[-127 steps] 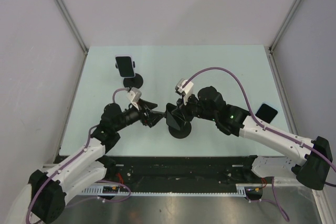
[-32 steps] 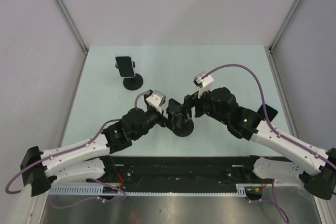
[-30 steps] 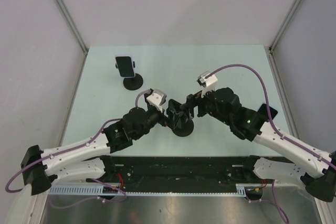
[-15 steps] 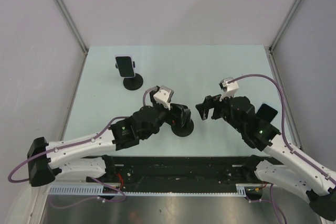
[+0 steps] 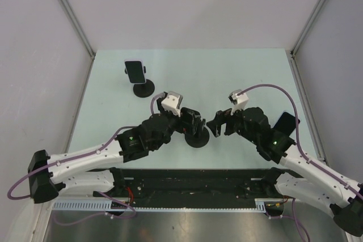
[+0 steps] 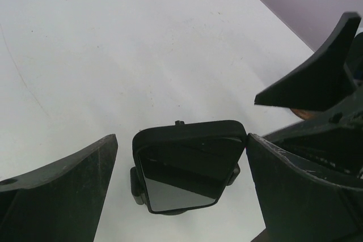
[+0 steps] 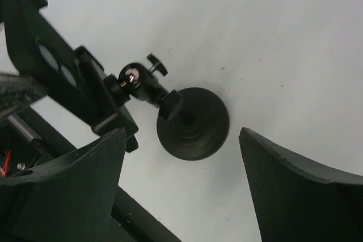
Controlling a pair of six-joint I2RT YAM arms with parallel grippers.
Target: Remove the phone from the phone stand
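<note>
Phone (image 6: 184, 168) is seated in the cradle of the phone stand (image 7: 193, 123), mid-tabletop (image 5: 227, 72), glass face tilted up.

Left gripper (image 6: 181, 140) straddles the phone. Its jaws are open, one on each side. There's a visible gap on one side; the other is too close to call contact. Not clamped yet.

Right gripper (image 7: 181, 133) is just beside the stand on the far side from the left arm. Its jaws are open and empty, lined up over the stand's round base.

My read on handling: the phone is rigid and fairly light, with a slick, breakable glass face. Grip the case edges, not the screen. The cradle probably pinches, so expect resistance. The ball-joint neck may swivel and the base may lift, so pinning the base looks wise.

A second stand (image 5: 139, 80), also holding a phone, sits well apart, behind and to the left.
</note>
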